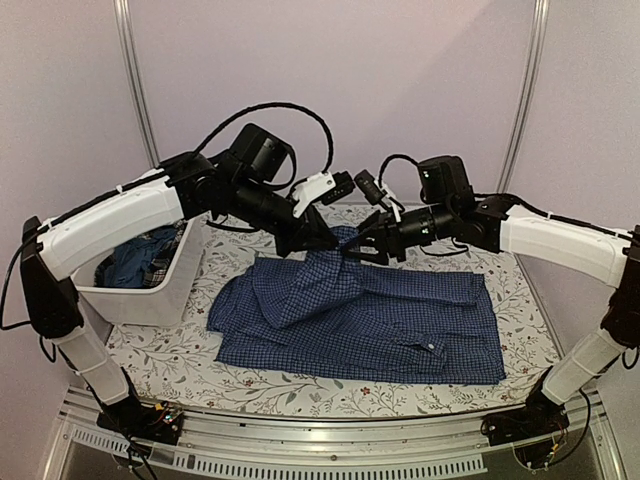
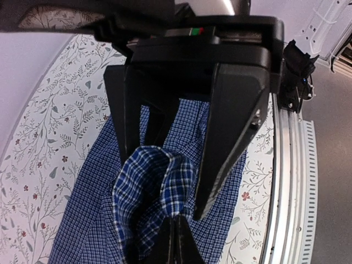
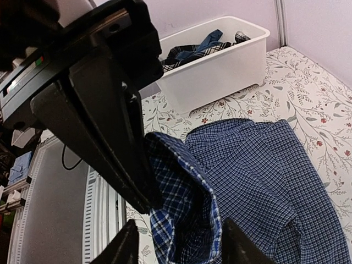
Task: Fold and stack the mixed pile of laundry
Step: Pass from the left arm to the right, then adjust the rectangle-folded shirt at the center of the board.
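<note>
Top external showed the checked shirt (image 1: 380,320) spread on the floral tablecloth (image 1: 300,395). Both arms met at its 11 o'clock edge, where a fold was raised. The left gripper (image 1: 318,238) came in from 9 o'clock and the right gripper (image 1: 360,250) from 3 o'clock. Other garments (image 1: 135,262) lay in the white tub (image 1: 160,295), at 9 o'clock from the shirt.

Left wrist showed its own fingers clamped together on the raised fold. The right jaws stood apart on either side of it.

Right wrist agreed: its fingertips were parted with the cloth between them and were not clearly pressing it.

I judged this the start of folding the shirt. The next move called for the right jaws to close beside the left hold. The left would then let go, leaving the cloth to the right gripper.
</note>
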`<state>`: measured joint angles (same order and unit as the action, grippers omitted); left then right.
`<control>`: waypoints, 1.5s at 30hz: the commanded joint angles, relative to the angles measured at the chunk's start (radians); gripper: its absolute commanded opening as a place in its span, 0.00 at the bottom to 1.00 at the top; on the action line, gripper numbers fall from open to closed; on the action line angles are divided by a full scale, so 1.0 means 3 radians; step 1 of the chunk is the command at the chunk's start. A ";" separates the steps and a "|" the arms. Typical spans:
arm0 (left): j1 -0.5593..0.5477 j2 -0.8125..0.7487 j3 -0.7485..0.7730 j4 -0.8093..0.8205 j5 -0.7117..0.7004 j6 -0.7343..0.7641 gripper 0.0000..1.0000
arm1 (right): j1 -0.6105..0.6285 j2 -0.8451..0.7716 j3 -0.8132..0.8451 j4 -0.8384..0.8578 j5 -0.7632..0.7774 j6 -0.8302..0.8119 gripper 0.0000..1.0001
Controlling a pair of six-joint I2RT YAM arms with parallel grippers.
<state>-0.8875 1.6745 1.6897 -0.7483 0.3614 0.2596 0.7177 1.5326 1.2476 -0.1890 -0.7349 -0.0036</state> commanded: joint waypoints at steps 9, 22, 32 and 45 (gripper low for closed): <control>0.0045 -0.0609 -0.0523 0.0499 -0.0385 -0.0242 0.36 | 0.0103 -0.0071 0.0047 -0.0117 -0.0104 -0.0124 0.00; 0.0762 -0.1359 -0.1903 0.1339 -0.0858 -0.1062 0.77 | 0.0100 -0.0522 -0.1368 0.0725 0.0338 0.0764 0.00; 0.0964 -0.1160 -0.2008 0.1323 -0.0866 -0.1231 0.78 | -0.0120 -0.0100 -0.0560 0.0935 0.0232 0.1124 0.00; 0.1674 -0.1218 -0.2124 0.1563 -0.0515 -0.1494 0.75 | 0.0382 0.0360 0.0530 0.0463 -0.0108 0.0887 0.00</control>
<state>-0.4206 1.3239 1.0550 -0.3080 0.1696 -0.1665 0.7834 1.5982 1.3487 0.0273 -0.7349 0.3012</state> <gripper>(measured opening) 0.753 0.006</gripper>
